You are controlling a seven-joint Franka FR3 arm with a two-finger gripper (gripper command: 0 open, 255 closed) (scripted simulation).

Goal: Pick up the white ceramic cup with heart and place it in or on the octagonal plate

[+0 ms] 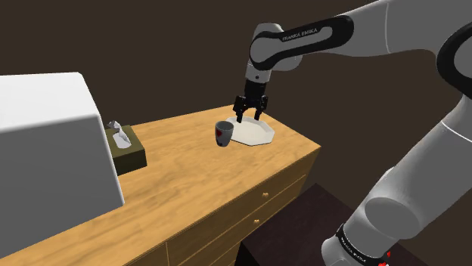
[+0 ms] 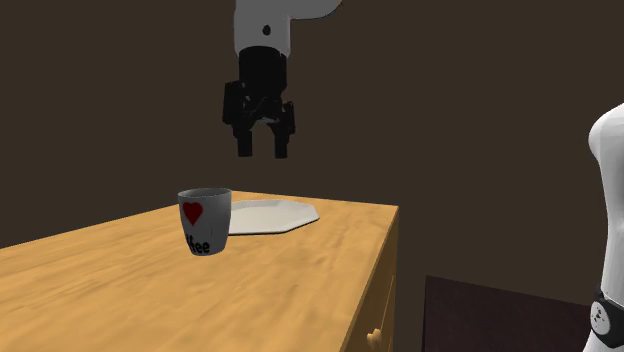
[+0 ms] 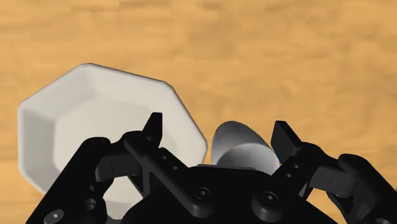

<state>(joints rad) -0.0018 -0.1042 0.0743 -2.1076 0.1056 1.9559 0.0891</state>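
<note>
A grey cup (image 1: pixel 222 134) with a red heart and black lettering stands upright on the wooden dresser top, seen also as the cup (image 2: pixel 204 221) in the second exterior view. Right beside it lies the white octagonal plate (image 1: pixel 253 133), the flat plate (image 2: pixel 272 216) just behind the cup. My black gripper (image 1: pixel 250 117) hangs open above both, a clear gap under its fingertips. In the second exterior view the gripper (image 2: pixel 260 150) hovers with fingers apart. Looking down the hand, the cup (image 3: pixel 240 146) sits below and between my open fingers, the plate (image 3: pixel 95 127) next to it.
A tissue box (image 1: pixel 125 145) and a large white box-shaped appliance (image 1: pixel 45 151) occupy the dresser toward the shoulder view's left. The dresser's edge (image 1: pixel 302 155) drops off just past the plate, with drawers below. A dark low surface (image 1: pixel 302 227) lies by my stand.
</note>
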